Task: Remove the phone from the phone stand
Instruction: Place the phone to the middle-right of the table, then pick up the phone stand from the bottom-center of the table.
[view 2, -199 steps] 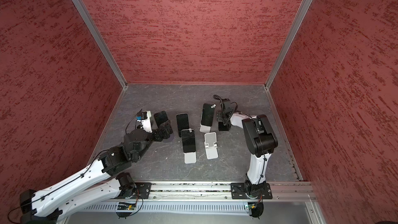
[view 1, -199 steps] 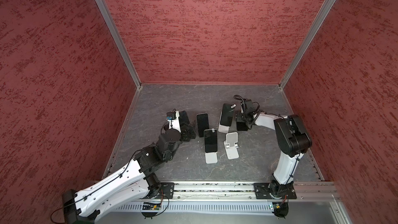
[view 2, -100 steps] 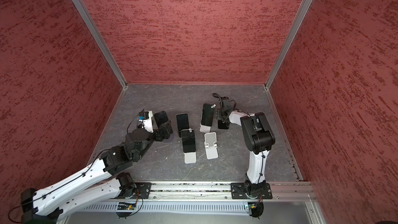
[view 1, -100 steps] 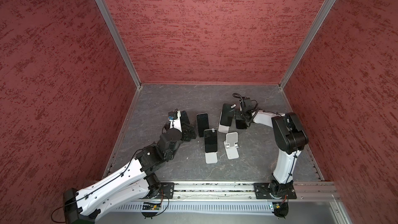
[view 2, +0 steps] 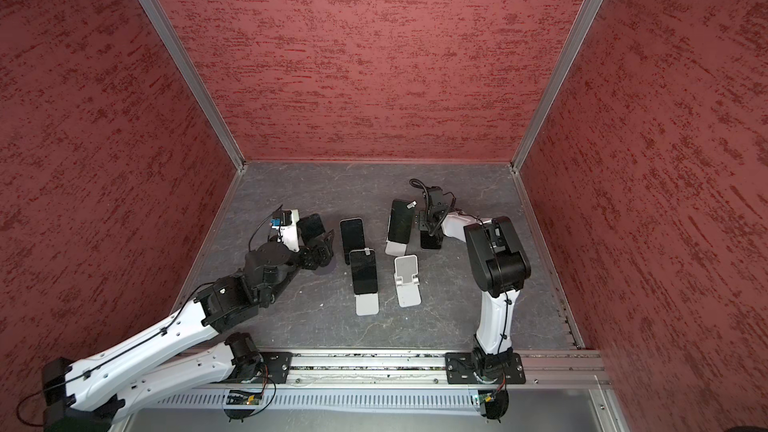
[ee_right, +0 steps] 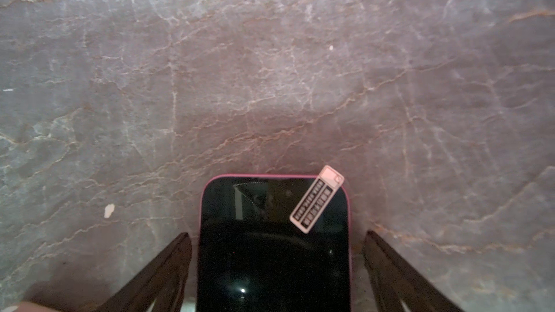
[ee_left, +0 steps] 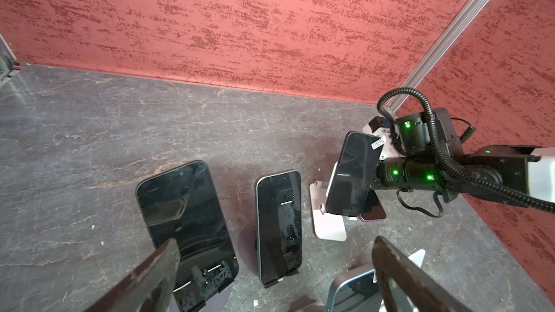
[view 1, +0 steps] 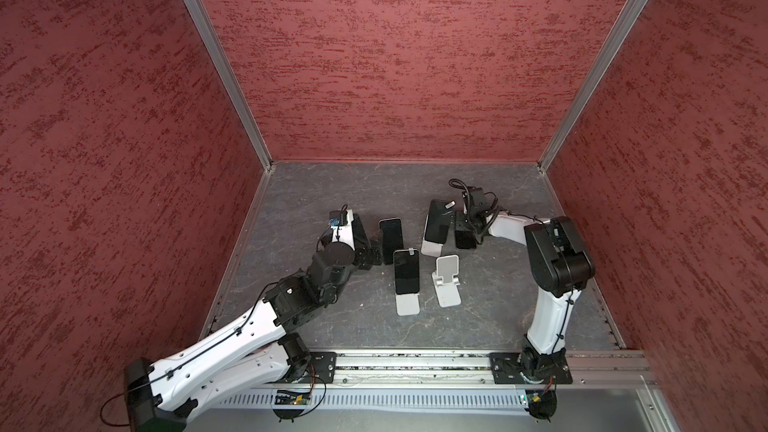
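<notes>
Right wrist view: your right gripper [ee_right: 276, 235], jaws spread wide, gripping nothing; pink-edged phone [ee_right: 270, 265] lies flat on the floor [ee_right: 270, 70] between its fingers [ee_right: 162, 265], gap each side. Left gripper [ee_left: 276, 241]: jaws wide, empty. In a top view, that phone sits just beside a white phone stand [view 1: 431, 248] bearing another phone [view 1: 436, 222].

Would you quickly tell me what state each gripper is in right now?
Left gripper: open, holding nothing.
Right gripper: open around the phone, not gripping it.
</notes>
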